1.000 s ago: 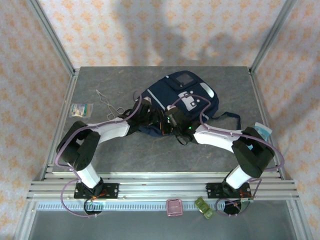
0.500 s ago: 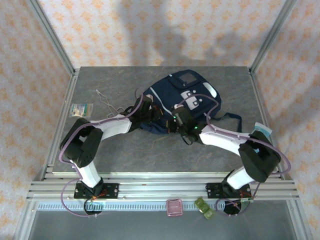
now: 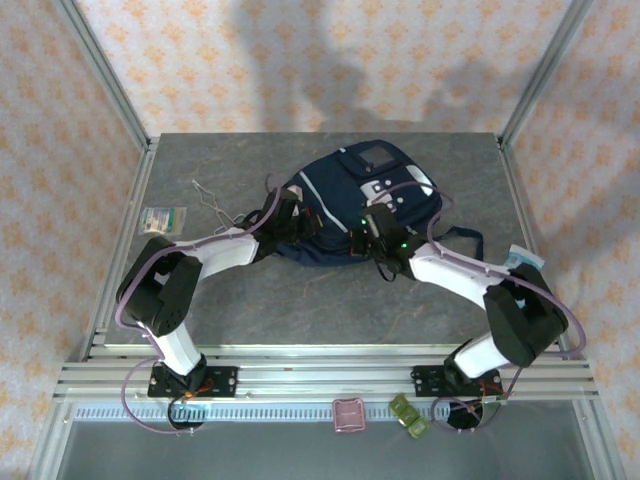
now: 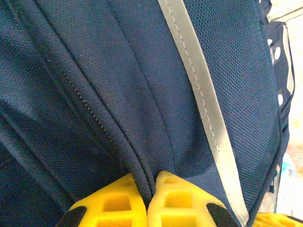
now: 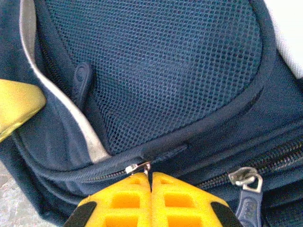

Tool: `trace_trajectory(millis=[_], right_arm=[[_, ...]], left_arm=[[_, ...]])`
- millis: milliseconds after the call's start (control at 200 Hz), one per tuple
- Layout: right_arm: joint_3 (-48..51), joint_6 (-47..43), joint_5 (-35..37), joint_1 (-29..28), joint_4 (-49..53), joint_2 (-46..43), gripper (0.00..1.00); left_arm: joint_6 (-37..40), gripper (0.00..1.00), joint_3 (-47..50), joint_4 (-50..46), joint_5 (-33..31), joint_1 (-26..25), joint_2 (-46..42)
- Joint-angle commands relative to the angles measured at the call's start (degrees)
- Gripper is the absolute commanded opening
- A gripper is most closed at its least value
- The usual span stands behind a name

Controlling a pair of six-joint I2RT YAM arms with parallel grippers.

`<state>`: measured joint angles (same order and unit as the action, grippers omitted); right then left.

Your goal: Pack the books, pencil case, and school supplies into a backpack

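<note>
Top external view: the navy backpack lies flat on the grey table, a little right of the middle. Its top end points to the far edge and its near rim sits between the two wrists. The left gripper meets its near left side and the right gripper its near middle. Both forearms slant in from the outer sides, leaving a wide bare stretch of table between them and the front rail. A narrower bare strip runs behind the backpack to the far edge.

A black strap trails off the backpack to the right and stops short of the table's right edge. A small pale blue-white packet sits right at that edge, beside the right arm's elbow. On the left, a thin bent wire piece lies near the left forearm. A greenish-white flat packet lies close to the left edge. A small pink rounded object and a small green object rest in front of the rails, off the table.

Left wrist view: the yellow fingers are clenched tip to tip on a raised fold of navy fabric beside a zip line. A grey stripe runs just right of it.

Right wrist view: the fingers press together with a metal zipper pull nipped at their tips, at the lower rim of a mesh pocket. A second zipper pull lies apart to the right.
</note>
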<state>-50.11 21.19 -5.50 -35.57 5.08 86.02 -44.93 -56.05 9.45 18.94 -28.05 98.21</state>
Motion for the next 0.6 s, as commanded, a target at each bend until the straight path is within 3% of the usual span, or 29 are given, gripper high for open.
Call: trace_trajectory(millis=[0,275,300,350,440,465,506,561,566,581,596], right_arm=[[-4.9,1.3,12.3,2.6,2.1,3.9,0.00],[-15.8,0.7,11.4,4.8,2.4,12.3,0.00],[-16.1,0.6,10.7,4.9,2.8,12.3,0.00],[-16.1,0.5,9.6,4.9,3.1,11.5,0.18],[-14.9,0.1,8.8,4.9,3.5,8.5,0.54],[-14.4,-0.1,9.0,4.9,3.5,7.6,0.60],[-14.0,-0.5,9.6,5.0,4.1,5.8,0.66],[-14.0,-0.9,10.7,5.4,5.2,3.6,0.73],[-13.9,-0.9,10.7,5.4,5.3,3.4,0.76],[-14.0,-1.0,10.9,5.7,5.6,2.8,0.96],[-13.9,-1.1,11.1,5.8,5.7,2.1,1.00]], left_arm=[[2.4,0.00,0.7,-0.4,-6.8,3.9,-2.0],[3.1,0.00,-3.4,-1.9,-6.6,5.5,0.5],[3.1,0.07,-3.5,-2.0,-6.5,5.6,0.3],[3.3,0.30,-3.7,-2.5,-6.7,5.5,-0.6],[4.8,0.55,-4.4,-5.2,-8.5,5.7,-3.1],[5.0,0.76,-4.7,-6.5,-9.2,6.1,-4.0],[5.4,0.96,-4.8,-7.8,-10.1,6.7,-5.5],[6.0,0.99,-4.6,-8.9,-10.8,7.8,-8.2],[6.1,0.99,-4.6,-9.0,-10.9,7.9,-8.5],[6.3,0.99,-4.5,-9.3,-11.3,8.2,-9.2],[6.6,0.99,-4.4,-9.6,-11.6,8.5,-10.0]])
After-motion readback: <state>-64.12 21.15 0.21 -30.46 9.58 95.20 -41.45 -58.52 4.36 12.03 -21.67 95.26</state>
